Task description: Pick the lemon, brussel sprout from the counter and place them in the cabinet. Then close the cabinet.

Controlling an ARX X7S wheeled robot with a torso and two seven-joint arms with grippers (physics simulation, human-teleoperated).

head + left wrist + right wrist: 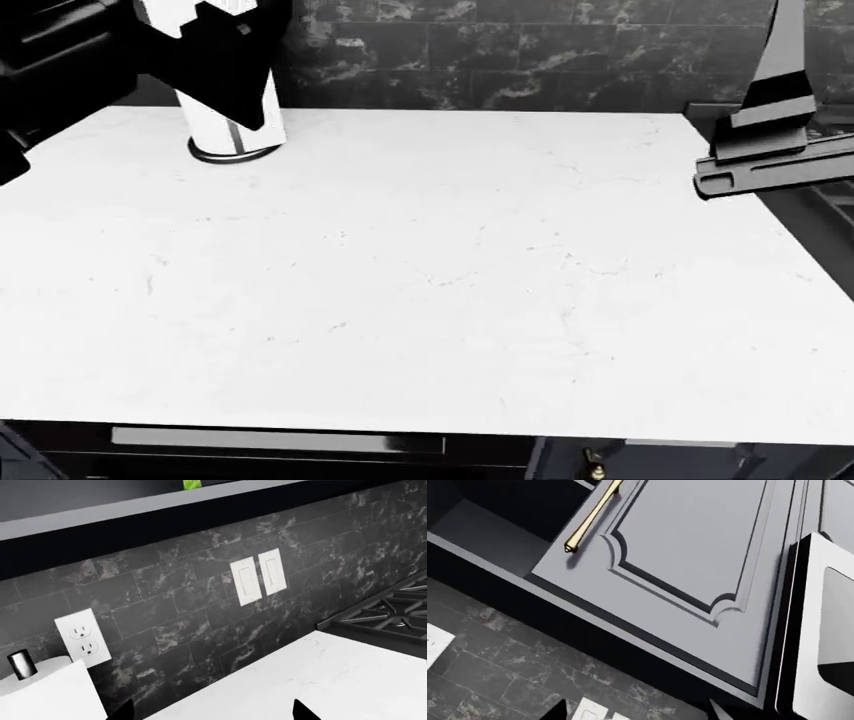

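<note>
Head view: broad white marble counter [441, 290], bare across its whole visible top, no lemon or brussel sprout in sight there. Paper towel roll [235, 120] upright at far left back, against dark marbled tile backsplash [507, 50]. Left gripper [220, 60] raised at upper left, overlapping the roll; right gripper [774, 165] raised at right edge over the counter's end, near stove grate [387, 615]. Left wrist view: two dark fingertips [303, 712] poking in at frame edge, well apart, nothing between them; beyond them counter, backsplash, double outlet [83, 637], two rocker switches [259, 576], paper towel roll with its dark centre post, underside of cabinet shelf above with a small bright green scrap [192, 484] peeking over the ledge, cannot tell what it is. Right wrist view: fingertips [557, 712] barely visible, spread, empty; grey panelled cabinet door [694, 565] with brass handle [594, 512], dark open compartment beside it, white appliance [820, 635] next to door. Lemon and sprout location: cannot tell.
</note>
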